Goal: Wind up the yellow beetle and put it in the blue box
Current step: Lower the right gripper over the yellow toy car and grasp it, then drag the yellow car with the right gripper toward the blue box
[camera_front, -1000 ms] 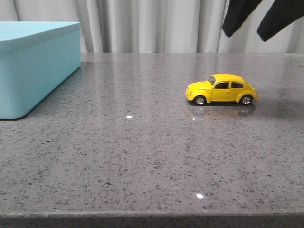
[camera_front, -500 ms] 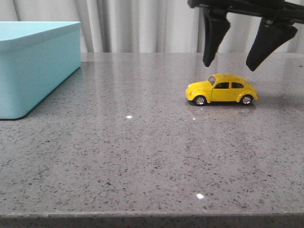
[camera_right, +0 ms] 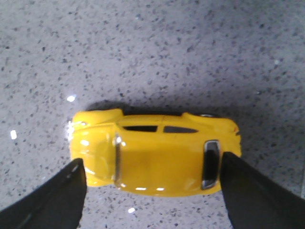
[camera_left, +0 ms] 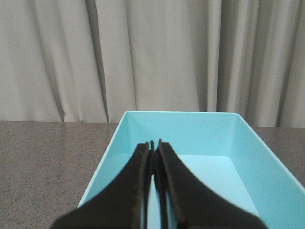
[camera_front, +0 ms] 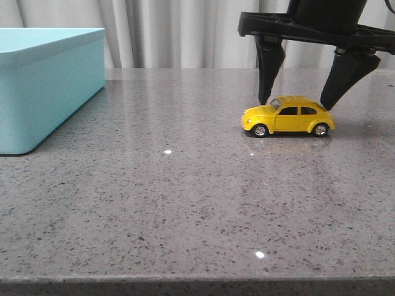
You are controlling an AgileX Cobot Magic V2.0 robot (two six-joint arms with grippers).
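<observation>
The yellow beetle stands on its wheels on the grey table, right of centre, nose pointing left. My right gripper hangs open just over it, one black finger above the bonnet and the other above the tail. From the right wrist view the yellow beetle lies lengthwise between the two fingertips of the right gripper, not pinched. The blue box sits at the far left, open-topped. In the left wrist view my left gripper is shut with nothing in it, above the blue box, whose inside looks empty.
Pale pleated curtains close off the back of the speckled grey stone table. The table's front edge runs along the bottom of the front view.
My right gripper has come down from the upper right until its open fingers straddle the beetle. The car and the box have stayed where they were.
</observation>
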